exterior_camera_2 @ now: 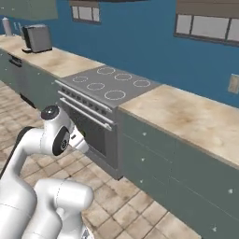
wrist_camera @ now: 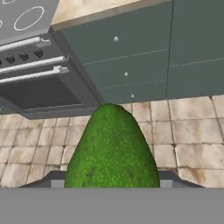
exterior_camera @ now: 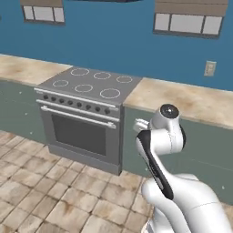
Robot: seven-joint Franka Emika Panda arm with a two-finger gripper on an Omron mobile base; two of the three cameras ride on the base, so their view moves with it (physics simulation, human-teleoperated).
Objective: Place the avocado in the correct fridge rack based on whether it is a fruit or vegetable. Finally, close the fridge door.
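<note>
- Avocado (wrist_camera: 111,151): green, bumpy, tapering to a rounded tip; seen from the hand camera it rises from between the fingers (wrist_camera: 111,183), pointing away from the hand, above the tiled floor (wrist_camera: 192,144).
- Fingers: closed on the avocado, gripping its wide lower end; a dark tip shows at each side of the fruit's base; the contact faces themselves are hidden behind the fruit.
- Position of the held fruit: in the air, in front of the stove (exterior_camera: 86,118) and the dark-green lower cabinets (wrist_camera: 144,57); not touching either.
- Arm (exterior_camera: 161,136): white with dark joints; folded, with its upper joint level with the oven front in the left base view; in the right base view the same joint (exterior_camera_2: 58,133) sits just in front of the oven door.
- Stove: grey, with white ring burners on top, a row of dark knobs and two horizontal bar handles; set between two stretches of the beige surface (exterior_camera_2: 186,116).
- Cabinets below the surface: dark green, with small pale knobs on the drawer fronts.
- Wall (exterior_camera: 113,41): blue, with windows under brown blinds; a wall socket (exterior_camera: 210,68) above the surface to the right of the stove.
- Far left end of the surface in the right base view: a grey boxy appliance (exterior_camera_2: 36,38); its type cannot be told.
</note>
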